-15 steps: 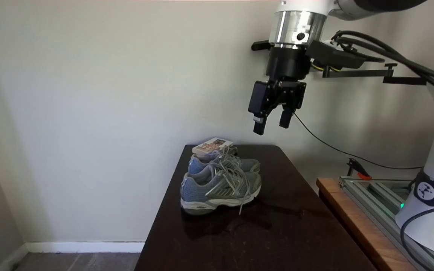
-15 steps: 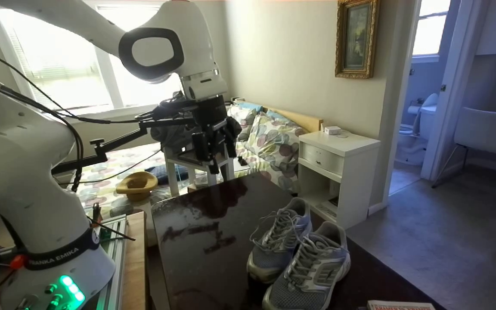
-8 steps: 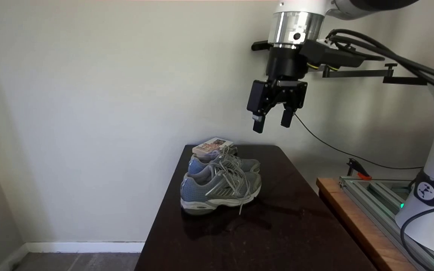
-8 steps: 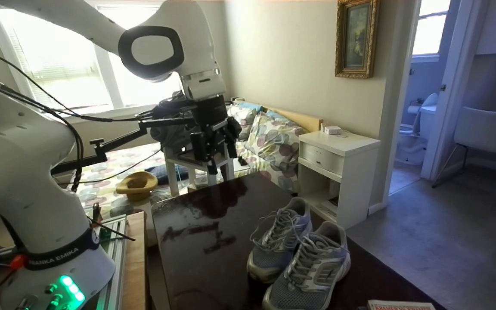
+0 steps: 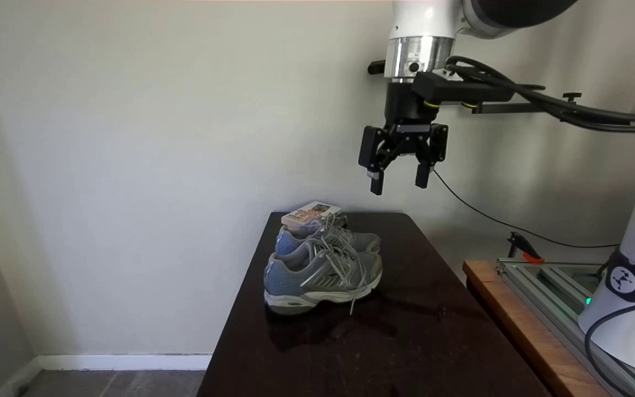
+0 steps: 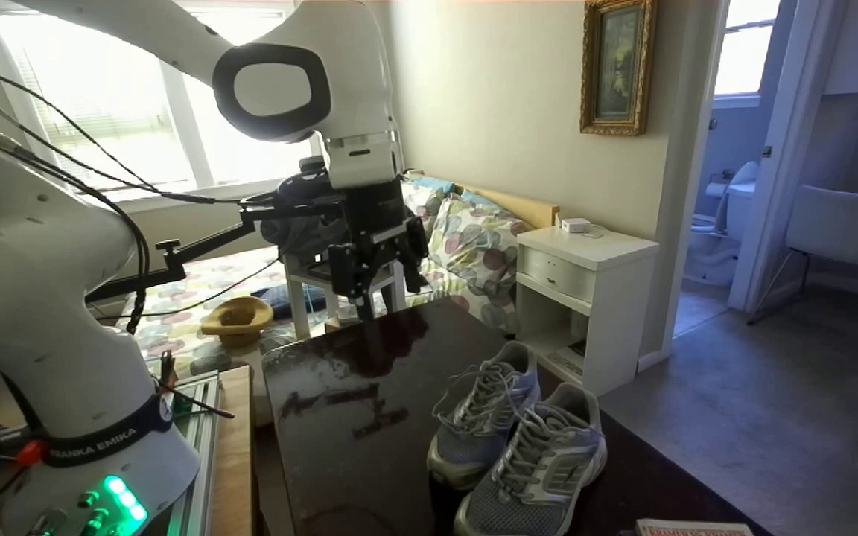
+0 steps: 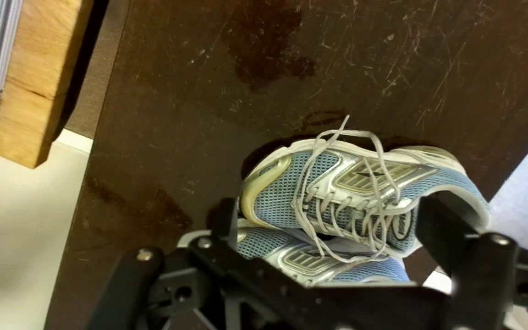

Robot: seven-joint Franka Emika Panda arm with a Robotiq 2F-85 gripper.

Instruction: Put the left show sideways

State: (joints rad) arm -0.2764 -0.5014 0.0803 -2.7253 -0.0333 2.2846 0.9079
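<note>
In an exterior view, near shoe (image 5: 323,278) and far shoe (image 5: 346,237) stand upright by the left edge of the surface (image 5: 450,342); which is the left one, I cannot tell. Further right the gripper (image 5: 399,185) hangs spread and empty: grasping and turning both seem undone.

Shoes (image 5: 323,278) side by side on table (image 5: 416,347), near book (image 5: 312,213)

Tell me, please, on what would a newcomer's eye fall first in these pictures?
The shoes, side by side on the dark table, would likely catch the eye first. Next comes the black claw, hanging open above the table on the white arm. In an exterior view, green lights glow low on the arm, and a gold-framed picture hangs toward the upper right.
</note>
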